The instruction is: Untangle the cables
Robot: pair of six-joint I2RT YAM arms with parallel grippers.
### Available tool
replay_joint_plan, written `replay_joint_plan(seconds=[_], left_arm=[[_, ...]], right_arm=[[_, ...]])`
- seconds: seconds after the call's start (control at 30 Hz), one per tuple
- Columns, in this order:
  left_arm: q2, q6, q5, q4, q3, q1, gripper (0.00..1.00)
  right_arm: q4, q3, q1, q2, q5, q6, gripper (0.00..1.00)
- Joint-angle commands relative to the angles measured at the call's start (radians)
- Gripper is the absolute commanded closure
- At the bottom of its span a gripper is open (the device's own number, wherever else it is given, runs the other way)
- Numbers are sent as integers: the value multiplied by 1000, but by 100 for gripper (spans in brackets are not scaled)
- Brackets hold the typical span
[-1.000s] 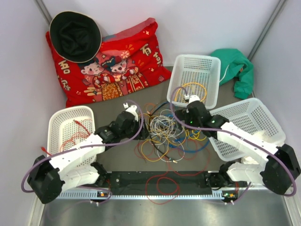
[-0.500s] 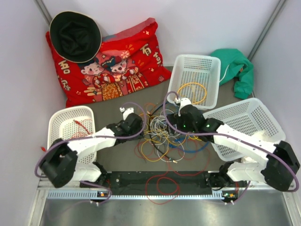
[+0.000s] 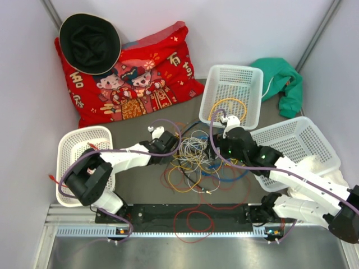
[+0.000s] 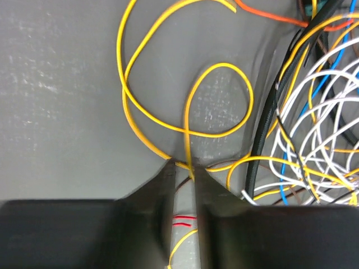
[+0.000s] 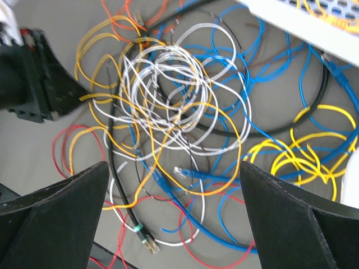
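Yellow cable (image 4: 219, 67) runs up between the fingers of the left gripper (image 4: 184, 168). Its jaws stand nearly together with a thin slit showing, and whether the strand is pinched cannot be told. The cable loops on the grey table (image 4: 56, 84) just ahead of the tips. To that claw's right lies the tangle of cables (image 3: 193, 159), with black, white, blue and orange strands overlapping. The right gripper (image 5: 174, 165) hangs above the heap, jaws spread wide and holding nothing. White coils (image 5: 168, 95) lie ahead of it, a blue plug end (image 5: 193, 175) lies below between its fingers, and a yellow bundle (image 5: 303, 157) lies off to its right.
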Motion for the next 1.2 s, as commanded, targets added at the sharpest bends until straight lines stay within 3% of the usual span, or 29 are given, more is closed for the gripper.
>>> replay_joint_plan(seconds=[0.0, 0.03, 0.1, 0.27, 0.6, 0.83, 1.17], left_arm=[[24, -16, 17, -37, -44, -14, 85], [22, -16, 12, -43, -46, -16, 86], [10, -11, -3, -66, -43, -18, 100], [-48, 38, -39, -120, 19, -19, 100], [-465, 236, -82, -62, 246, -16, 100], [-486, 308, 39, -71, 425, -16, 100], [-475, 306, 182, 1, 546, -16, 100]], right_arm=[[-12, -4, 13, -21, 20, 13, 2], [-11, -4, 13, -22, 20, 15, 2], [-9, -3, 14, -24, 18, 16, 2], [-26, 12, 13, -37, 21, 16, 2], [0, 25, 16, -151, -37, 15, 4], [132, 58, 23, -220, -190, 32, 5], [294, 92, 37, -191, -230, -33, 5]])
